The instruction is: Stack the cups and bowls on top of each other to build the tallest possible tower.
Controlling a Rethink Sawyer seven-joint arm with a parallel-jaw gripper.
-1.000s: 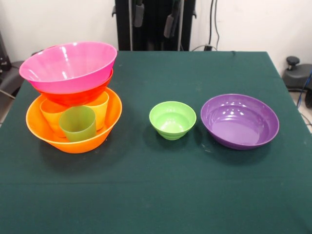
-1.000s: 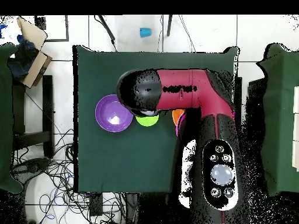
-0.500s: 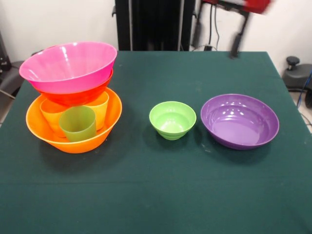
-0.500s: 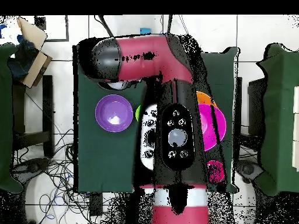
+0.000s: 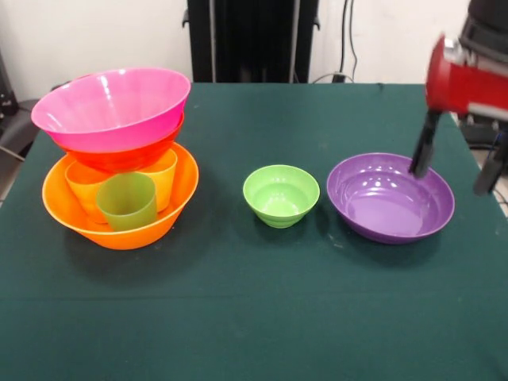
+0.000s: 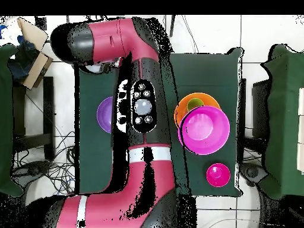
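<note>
The tower (image 5: 119, 159) stands at the left of the front view. Its base is a large orange bowl (image 5: 171, 214) holding a green cup (image 5: 127, 202), an orange cup (image 5: 82, 184) and a yellow cup (image 5: 163, 176). A red-orange bowl (image 5: 127, 156) rests on them, with the pink bowl (image 5: 111, 107) on top. A small light green bowl (image 5: 281, 194) and a wide purple bowl (image 5: 390, 198) sit apart on the cloth. My gripper (image 5: 456, 161) hangs open and empty high above the cloth in front of the purple bowl. In the overhead view a small crimson bowl (image 6: 218, 174) sits alone near a table corner.
The dark green table (image 5: 238, 317) ends just right of the purple bowl. In the overhead view the arm (image 6: 142, 113) covers the table's middle and the light green bowl. A cardboard box (image 6: 32, 38) lies off the table.
The arm swung from the pedestal to the right side of the front view and came down, bringing the gripper in front of the purple bowl. The bowls and cups have not moved.
</note>
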